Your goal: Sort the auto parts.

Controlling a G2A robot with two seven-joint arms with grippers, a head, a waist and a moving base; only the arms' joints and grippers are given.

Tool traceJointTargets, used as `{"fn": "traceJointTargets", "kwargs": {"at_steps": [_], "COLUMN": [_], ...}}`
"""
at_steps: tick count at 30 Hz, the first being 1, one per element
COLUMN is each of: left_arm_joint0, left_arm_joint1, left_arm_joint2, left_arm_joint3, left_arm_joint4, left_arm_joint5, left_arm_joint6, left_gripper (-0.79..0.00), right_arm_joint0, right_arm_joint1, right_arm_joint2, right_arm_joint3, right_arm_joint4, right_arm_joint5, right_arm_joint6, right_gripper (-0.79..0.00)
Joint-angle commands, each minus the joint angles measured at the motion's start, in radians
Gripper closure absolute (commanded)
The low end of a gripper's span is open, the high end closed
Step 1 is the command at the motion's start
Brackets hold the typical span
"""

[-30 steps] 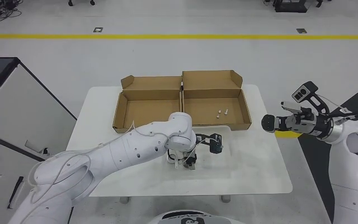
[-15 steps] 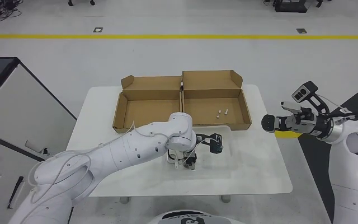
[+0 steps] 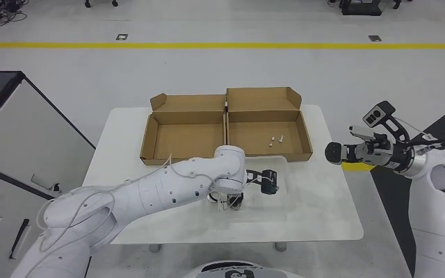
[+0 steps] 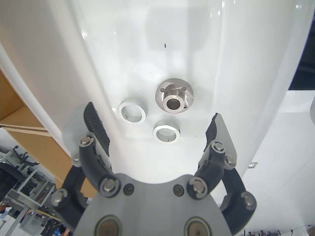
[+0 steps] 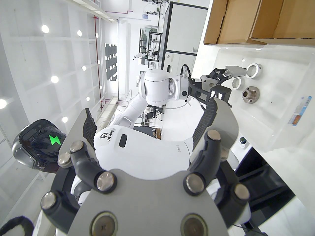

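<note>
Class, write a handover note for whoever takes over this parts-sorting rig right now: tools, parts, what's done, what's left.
Tools: left tool open, holding nothing, over the tray, close to two rings and a hub. The right tool is open, holding nothing, beside the table edge.
Done: small parts lie in the box nearer the right tool.
Left: rings and hub not yet picked; a ring is probably the next grab.
</note>
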Motion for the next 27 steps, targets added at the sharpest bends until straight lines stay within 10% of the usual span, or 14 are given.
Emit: {"fn": "traceJointTargets", "kwargs": {"at_steps": [1, 27], "left_arm_joint0": [0.000, 0.065], "left_arm_joint1": [-0.003, -0.013], "left_arm_joint2": [0.004, 0.004], "left_arm_joint3": [-0.007, 0.027], "left_arm_joint4": [0.002, 0.033], "left_arm_joint5": [0.014, 0.017], "left_arm_joint6": [-0.013, -0.017], "left_gripper": [-0.785, -0.391], "right_arm_joint0": [0.000, 0.000], "right_arm_joint1": [0.000, 0.000], "right_arm_joint2": [0.000, 0.000], "right_arm_joint3": [0.000, 0.000], "right_arm_joint4": [0.000, 0.000], "right_arm_joint5": [0.000, 0.000], "right_arm_joint6": [0.000, 0.000], "right_gripper": [-0.785, -0.785]}}
